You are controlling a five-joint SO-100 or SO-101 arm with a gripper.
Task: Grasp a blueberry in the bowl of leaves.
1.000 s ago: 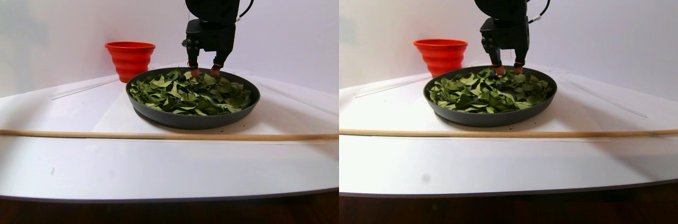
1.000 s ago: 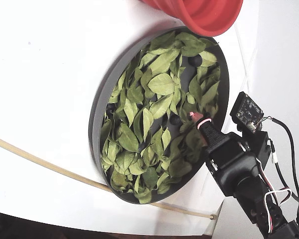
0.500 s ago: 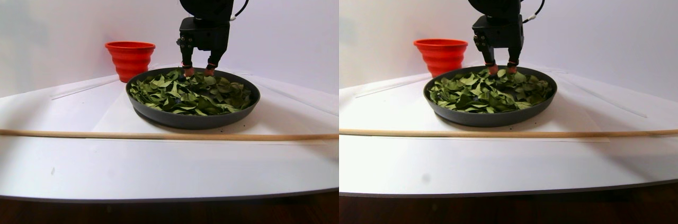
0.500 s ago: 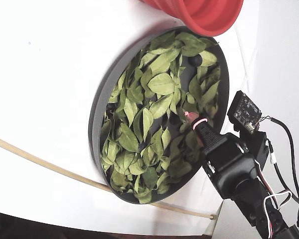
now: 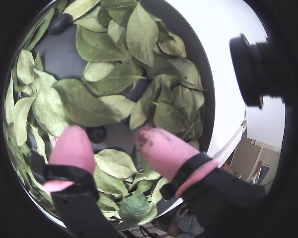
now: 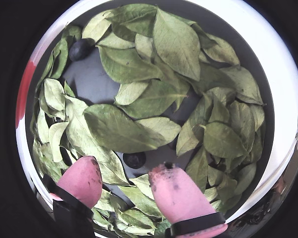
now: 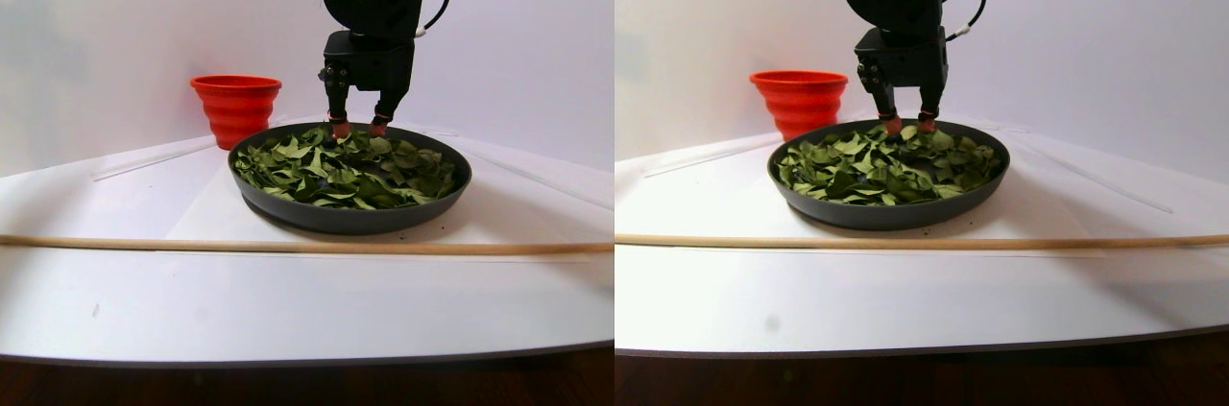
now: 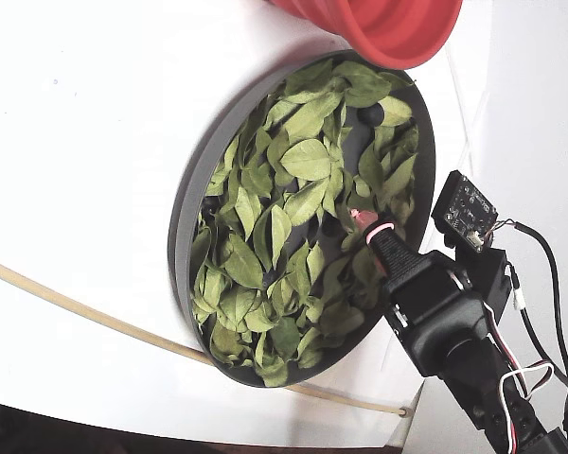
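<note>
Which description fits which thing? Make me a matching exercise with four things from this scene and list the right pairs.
Things:
1. blueberry
2. red-orange bowl
3. wooden rod
4. tool

Descriptions:
A. lies on the white table in front of the dark dish
B. open, pink tips low among the leaves
C. stands behind the dish of leaves
D. sits on bare dish floor between the pink tips

Pairs: 1-D, 2-C, 3-A, 4-B

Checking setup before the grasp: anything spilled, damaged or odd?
No spill: leaves stay inside the bowl of leaves. One oddity: dark smudges on the tip of the tool's right pink finger in both wrist views. The open tool straddles a blueberry.
</note>
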